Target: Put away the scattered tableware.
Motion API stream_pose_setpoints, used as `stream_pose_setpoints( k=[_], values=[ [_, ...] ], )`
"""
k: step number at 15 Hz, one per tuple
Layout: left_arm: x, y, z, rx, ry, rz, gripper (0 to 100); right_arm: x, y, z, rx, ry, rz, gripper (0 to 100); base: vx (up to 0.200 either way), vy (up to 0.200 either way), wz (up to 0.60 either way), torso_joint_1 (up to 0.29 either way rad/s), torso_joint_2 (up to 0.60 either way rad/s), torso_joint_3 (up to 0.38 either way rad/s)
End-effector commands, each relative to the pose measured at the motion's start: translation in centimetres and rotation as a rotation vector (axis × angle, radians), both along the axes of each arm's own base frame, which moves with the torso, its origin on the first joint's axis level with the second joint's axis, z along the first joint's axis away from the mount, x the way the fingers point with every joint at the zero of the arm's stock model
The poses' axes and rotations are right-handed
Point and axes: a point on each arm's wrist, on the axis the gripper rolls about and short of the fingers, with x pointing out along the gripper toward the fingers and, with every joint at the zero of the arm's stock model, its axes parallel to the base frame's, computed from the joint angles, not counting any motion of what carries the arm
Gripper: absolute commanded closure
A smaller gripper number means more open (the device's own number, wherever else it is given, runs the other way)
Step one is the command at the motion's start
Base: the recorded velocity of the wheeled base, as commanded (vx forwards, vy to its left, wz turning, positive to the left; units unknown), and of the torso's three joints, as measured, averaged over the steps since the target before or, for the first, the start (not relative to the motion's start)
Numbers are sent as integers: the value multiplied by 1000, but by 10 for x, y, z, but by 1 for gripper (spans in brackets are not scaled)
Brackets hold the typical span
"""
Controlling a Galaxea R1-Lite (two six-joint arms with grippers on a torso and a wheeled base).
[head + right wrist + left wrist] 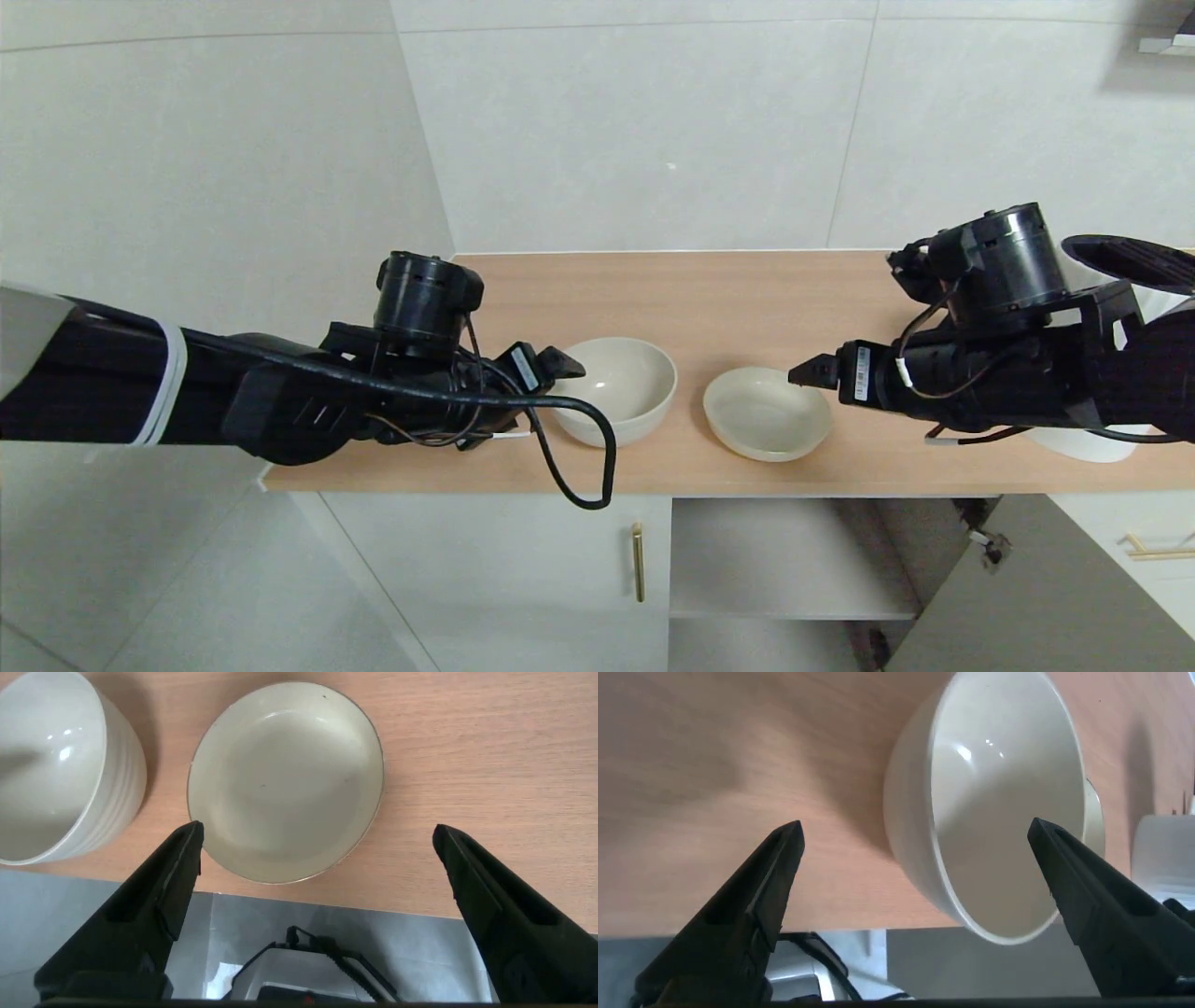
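Nearest is the open cabinet shelf (784,560) under the desk (747,289). Up top, by the front edge, the deep bowl (621,383) sits right at the left end effector (560,362), which is spread wide. Just beside it, the shallow dish (766,415) lies below the right end effector (805,371), also wide open.

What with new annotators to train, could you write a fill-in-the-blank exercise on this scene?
1. By the robot's sides, the deep bowl stands ____ of the shallow dish.
2. The left gripper and the right gripper are both ____.
3. Bowl and dish hold nothing: both are ____.
Missing words: left; open; empty.
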Motion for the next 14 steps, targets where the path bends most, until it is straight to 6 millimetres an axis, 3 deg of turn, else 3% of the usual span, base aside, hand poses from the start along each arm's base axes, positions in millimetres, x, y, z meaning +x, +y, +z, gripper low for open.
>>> stream_pose_setpoints(
  k=[1, 6, 7, 14],
  values=[
    [2, 0, -3, 6, 5, 6, 0, 0, 0, -1, -1, 3, 1, 0, 0, 0, 0, 0, 0, 0],
    [4, -3, -10, 15, 19, 3, 0, 0, 0, 0, -1, 1, 1, 0, 0, 0, 0, 0, 0, 0],
    [4, -3, -10, 16, 19, 4, 100, 0, 0, 0, -1, 1, 1, 0, 0, 0, 0, 0, 0, 0],
    [2, -3, -6, 12, 10, 1, 100, 0, 0, 0, -1, 1, 3, 0, 0, 0, 0, 0, 0, 0]
  ],
)
